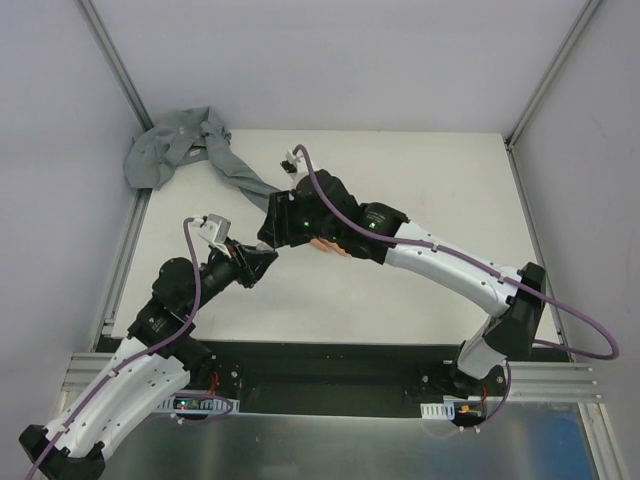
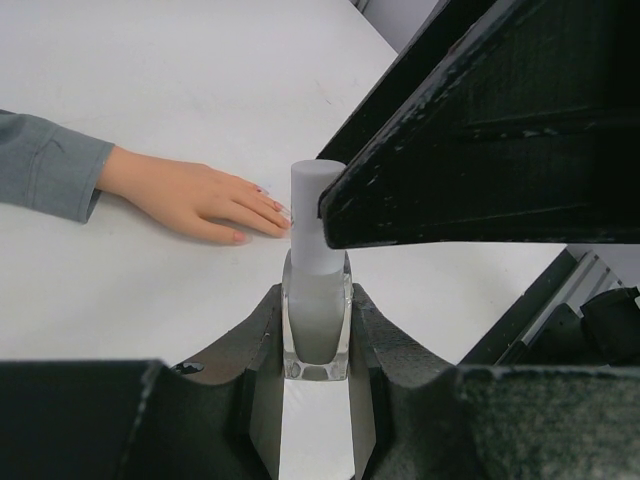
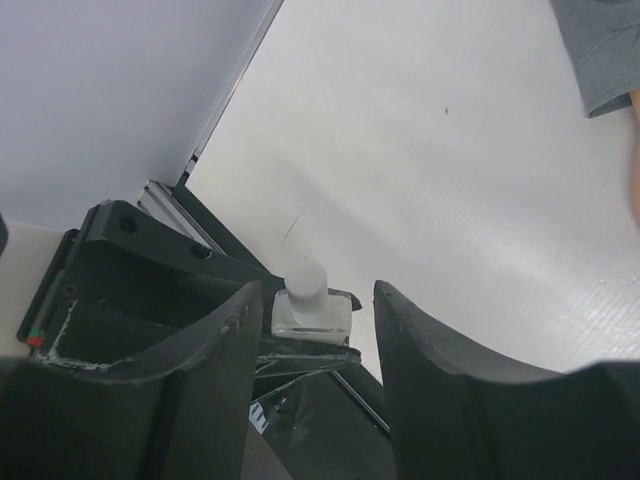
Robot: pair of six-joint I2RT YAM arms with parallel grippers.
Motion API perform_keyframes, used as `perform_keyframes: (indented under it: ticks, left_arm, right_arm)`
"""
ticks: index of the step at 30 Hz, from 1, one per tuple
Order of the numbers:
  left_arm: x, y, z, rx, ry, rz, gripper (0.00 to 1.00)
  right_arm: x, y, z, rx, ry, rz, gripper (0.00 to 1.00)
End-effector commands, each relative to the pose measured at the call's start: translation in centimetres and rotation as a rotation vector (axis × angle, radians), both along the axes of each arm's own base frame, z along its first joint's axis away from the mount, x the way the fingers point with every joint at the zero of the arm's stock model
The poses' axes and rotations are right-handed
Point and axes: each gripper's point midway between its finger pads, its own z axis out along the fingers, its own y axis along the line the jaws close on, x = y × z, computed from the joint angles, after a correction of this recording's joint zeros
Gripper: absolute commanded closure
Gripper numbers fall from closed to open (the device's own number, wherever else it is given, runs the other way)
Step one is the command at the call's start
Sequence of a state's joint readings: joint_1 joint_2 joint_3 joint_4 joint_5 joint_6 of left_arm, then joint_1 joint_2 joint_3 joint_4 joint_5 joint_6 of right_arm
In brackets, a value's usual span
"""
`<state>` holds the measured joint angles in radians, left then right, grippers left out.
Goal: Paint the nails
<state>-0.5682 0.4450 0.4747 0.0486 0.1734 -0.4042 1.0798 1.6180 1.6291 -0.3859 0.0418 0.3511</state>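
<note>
Nails [image 2: 240, 237] are on the fingertips of the mannequin hand [image 2: 185, 192]. It lies flat on the tabletop [image 2: 200, 60], left-centre of the left wrist view. Its grey sleeve [image 2: 45, 165] runs off the left edge. Just right of the fingertips is a small bottle [image 2: 318, 320], upright, white cap [image 2: 315, 215] on, pinched by the left end effector [image 2: 318, 335]. Right end effector [image 3: 316, 300] is spread, cap visible in the gap between its jaws; contact unclear.

You will find the bottle [image 2: 318, 310] upright in the left gripper [image 2: 318, 345], the right gripper [image 3: 315, 305] above it, and the mannequin hand [image 2: 190, 195] on the table [image 2: 200, 60] behind.
</note>
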Motion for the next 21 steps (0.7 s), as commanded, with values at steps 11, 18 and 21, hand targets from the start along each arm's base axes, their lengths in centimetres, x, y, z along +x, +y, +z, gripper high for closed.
perform_keyframes:
  ticks: [11,18,21]
  left_arm:
    - [-0.2,-0.6,2.3,-0.050,-0.056,-0.037,1.00]
    - [-4.6,-2.3,4.0,-0.064,-0.174,-0.282,1.00]
    - [-8.6,-3.7,5.4,-0.103,-0.269,-0.525,1.00]
  right_arm:
    - [-0.4,2.1,0.4,0.032,-0.063,0.077,0.76]
    - [-4.9,1.9,2.0,0.185,-0.105,0.501,0.99]
    - [-10.6,1.0,4.1,0.393,-0.126,0.897,1.00]
